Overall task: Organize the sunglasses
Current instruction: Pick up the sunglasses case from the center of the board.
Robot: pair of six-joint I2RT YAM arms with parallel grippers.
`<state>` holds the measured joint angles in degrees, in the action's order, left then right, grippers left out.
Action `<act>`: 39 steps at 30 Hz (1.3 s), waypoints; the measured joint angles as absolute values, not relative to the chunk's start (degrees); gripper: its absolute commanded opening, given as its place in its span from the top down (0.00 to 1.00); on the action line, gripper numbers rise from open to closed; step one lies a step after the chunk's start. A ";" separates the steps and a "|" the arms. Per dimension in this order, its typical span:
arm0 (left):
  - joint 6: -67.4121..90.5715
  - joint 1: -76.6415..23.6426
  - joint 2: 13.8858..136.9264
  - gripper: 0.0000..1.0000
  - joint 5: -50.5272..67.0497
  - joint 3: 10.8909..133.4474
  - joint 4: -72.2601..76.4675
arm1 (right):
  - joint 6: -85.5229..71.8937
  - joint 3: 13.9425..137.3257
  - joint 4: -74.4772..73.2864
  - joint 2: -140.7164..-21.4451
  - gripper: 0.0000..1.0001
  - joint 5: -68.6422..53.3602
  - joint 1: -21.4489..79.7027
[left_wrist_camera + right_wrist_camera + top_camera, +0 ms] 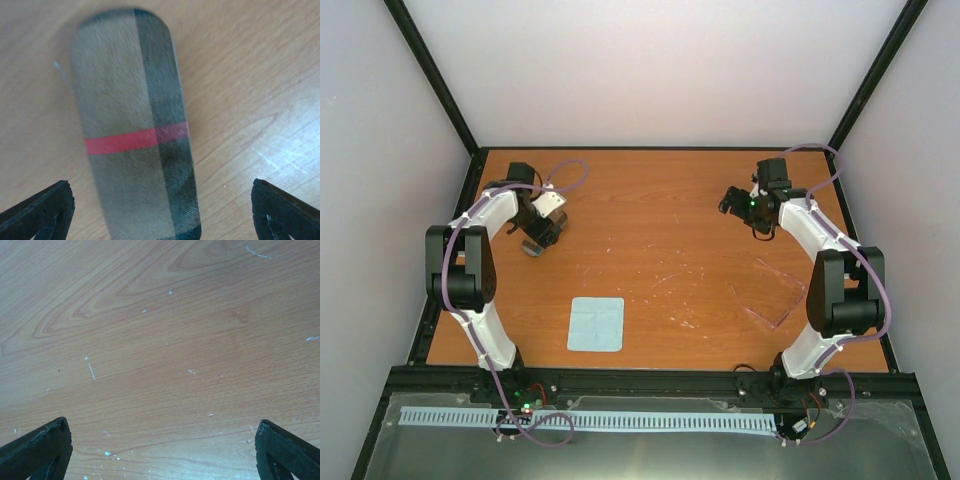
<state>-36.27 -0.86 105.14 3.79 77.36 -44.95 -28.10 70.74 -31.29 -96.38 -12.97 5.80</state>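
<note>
The sunglasses (770,295) lie on the table at the right as a faint, thin pinkish outline, just left of the right arm's elbow. My right gripper (733,202) hangs farther back with its jaws wide open. In the right wrist view, my right gripper (160,452) has only bare wood between its fingers. The grey-tan case (132,130) with a red band lies lengthwise under my left gripper (160,215), which is open. Its fingers (42,210) stand well clear on both sides. From above, my left gripper (538,236) hides most of the case (531,250).
A pale blue square cloth (596,324) lies flat near the front, left of centre. Black frame rails run along the table's left, right and near edges. Both arm bases sit at the near edge.
</note>
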 measured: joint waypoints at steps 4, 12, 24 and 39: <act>-35.77 -0.86 105.47 0.04 2.68 75.13 -44.51 | -28.12 70.74 -31.03 -96.38 0.03 -13.10 6.04; -35.29 -0.86 107.53 0.09 1.50 75.13 -41.25 | -28.49 70.74 -31.00 -96.38 0.04 -13.13 6.17; -35.29 0.86 108.62 0.25 0.49 73.78 -38.13 | -28.99 70.81 -30.41 -96.51 0.08 -13.87 6.81; -35.62 2.52 109.86 0.61 6.48 76.40 -40.95 | -29.23 71.00 -29.54 -96.92 0.16 -15.73 7.42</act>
<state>-35.62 2.52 109.86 6.48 76.40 -40.95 -29.23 71.00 -29.54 -96.92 -15.73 7.42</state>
